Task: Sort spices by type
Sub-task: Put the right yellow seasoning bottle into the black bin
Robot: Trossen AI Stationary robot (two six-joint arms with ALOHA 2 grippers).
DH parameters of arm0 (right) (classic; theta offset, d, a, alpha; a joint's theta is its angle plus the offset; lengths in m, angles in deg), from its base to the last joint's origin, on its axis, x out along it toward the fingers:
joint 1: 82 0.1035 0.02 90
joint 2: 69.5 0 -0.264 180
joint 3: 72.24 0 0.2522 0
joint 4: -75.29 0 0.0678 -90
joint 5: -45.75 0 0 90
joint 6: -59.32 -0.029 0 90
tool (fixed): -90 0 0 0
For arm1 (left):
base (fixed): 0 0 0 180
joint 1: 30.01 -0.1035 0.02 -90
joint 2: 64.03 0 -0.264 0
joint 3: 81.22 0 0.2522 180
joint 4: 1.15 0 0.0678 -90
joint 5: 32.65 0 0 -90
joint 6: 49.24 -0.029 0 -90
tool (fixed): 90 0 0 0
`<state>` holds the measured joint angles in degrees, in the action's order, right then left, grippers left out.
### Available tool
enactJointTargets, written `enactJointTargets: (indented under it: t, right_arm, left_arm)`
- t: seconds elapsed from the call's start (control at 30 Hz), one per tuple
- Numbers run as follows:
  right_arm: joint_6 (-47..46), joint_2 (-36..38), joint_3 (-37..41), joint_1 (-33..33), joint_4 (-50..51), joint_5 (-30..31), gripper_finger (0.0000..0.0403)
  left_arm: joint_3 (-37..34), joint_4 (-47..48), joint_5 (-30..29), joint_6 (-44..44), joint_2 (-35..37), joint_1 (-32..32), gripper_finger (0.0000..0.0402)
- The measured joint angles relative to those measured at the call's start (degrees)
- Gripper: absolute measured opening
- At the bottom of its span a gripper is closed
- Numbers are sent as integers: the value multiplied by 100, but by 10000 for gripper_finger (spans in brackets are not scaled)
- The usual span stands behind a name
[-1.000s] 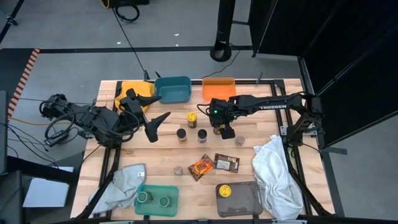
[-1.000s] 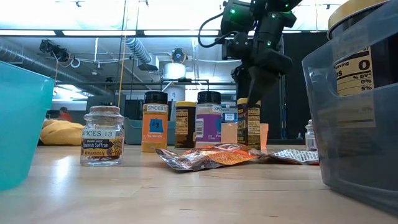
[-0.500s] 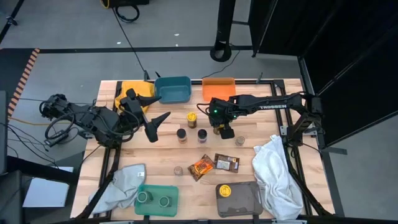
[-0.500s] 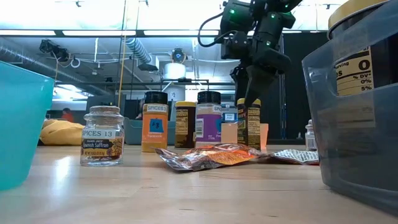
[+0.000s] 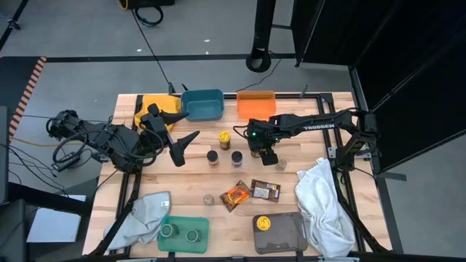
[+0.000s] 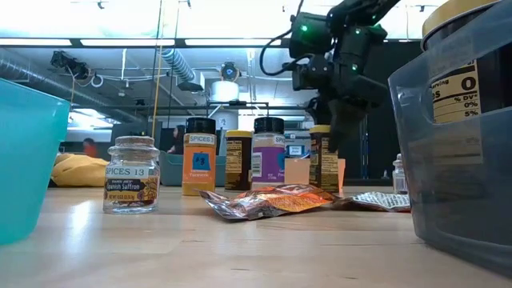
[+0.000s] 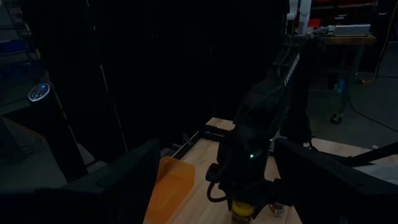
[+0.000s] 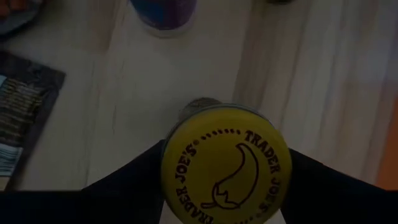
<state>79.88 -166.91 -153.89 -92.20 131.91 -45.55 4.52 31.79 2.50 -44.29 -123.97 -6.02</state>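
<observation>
A spice jar with a yellow lid [image 8: 225,165] stands upright on the table [image 6: 323,160], right of centre. My right gripper [image 5: 268,155] points steeply down over it, one dark finger [image 8: 134,177] on each side of the lid. Other spices stand nearby: a yellow-lidded jar [image 5: 224,136], two dark-lidded jars [image 5: 212,156] [image 5: 237,156], a small jar [image 5: 280,164], an orange packet [image 5: 235,194] and a brown packet [image 5: 265,190]. My left gripper [image 5: 188,122] hangs open above the table's left part, holding nothing. My right gripper comes at the yellow-lidded jar from above, its fingers reaching down past the two opposite sides of the lid [image 8: 171,155]. The lid hides the gap beside them, so I cannot tell whether they touch the jar. The jar stands upright on the table.
A blue bin [image 5: 202,104] and an orange tray [image 5: 255,103] sit at the far edge. A green bin [image 5: 183,233] holding two jars and a grey bin [image 5: 279,231] holding one sit at the near edge. Cloths lie at the far left [image 5: 154,105], near left [image 5: 145,215] and right [image 5: 324,204].
My right gripper has shifted a little toward the table's right and near edges and sunk over the yellow-lidded jar, which stays in place on the table.
</observation>
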Motion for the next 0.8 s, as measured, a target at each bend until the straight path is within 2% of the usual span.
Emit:
enactJointTargets:
  t: [0.13,0.33,0.5,0.8]
  right_arm:
    - [-36,2,-1,4,-65,13,239]
    - [-154,0,-19,4,-75,75,256]
    - [-258,0,-23,31,-69,146,232]
    - [-480,62,-25,227,102,147,231]
  left_arm:
    - [0,0,0,-2,0,0,321]
    - [0,0,0,-1,0,0,321]
    - [0,-2,0,15,0,0,321]
    - [0,0,0,20,0,0,321]
